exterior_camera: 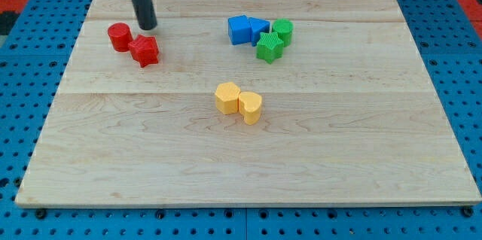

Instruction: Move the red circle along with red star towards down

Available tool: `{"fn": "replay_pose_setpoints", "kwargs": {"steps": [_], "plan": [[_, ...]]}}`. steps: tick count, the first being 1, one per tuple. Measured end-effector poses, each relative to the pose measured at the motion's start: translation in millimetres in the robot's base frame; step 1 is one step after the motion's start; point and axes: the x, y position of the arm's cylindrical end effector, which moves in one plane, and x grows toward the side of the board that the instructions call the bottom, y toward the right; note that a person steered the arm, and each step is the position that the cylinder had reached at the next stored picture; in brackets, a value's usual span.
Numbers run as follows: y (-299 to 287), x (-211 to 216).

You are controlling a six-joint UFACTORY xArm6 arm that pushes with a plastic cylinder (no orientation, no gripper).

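Red is the colour of both task blocks, which are seen touching near the view's upper left of the wooden board (151, 157): the red circle (118, 37) at the left, the red star (144, 50) just beside it at its lower right; my tip (147, 26) is planted just above the pair, near the gap between them, apparently not yet pressed against either; no gripper is carried, only the dark rod, so nothing is spread or pinched. For a clean push, the tip is best kept centred over the pair's seam and driven slowly toward the view's bottom, so that neither block is squeezed out sideways; the star's points may be expected to catch and turn. Well apart are found a yellow pair (239, 102) at mid-board and a blue and green cluster (261, 35) toward the top.
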Motion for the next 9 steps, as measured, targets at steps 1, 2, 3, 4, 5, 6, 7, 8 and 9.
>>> {"fn": "replay_pose_setpoints", "kwargs": {"steps": [1,2,3,4,5,6,7,8,9], "plan": [[-48.6,-13.1],[-60.9,-13.1],[-57.6,-7.1],[-42.8,4.2],[-42.8,6.8],[-42.8,15.1],[-42.8,29.5],[-42.8,37.0],[-42.8,37.1]]}}
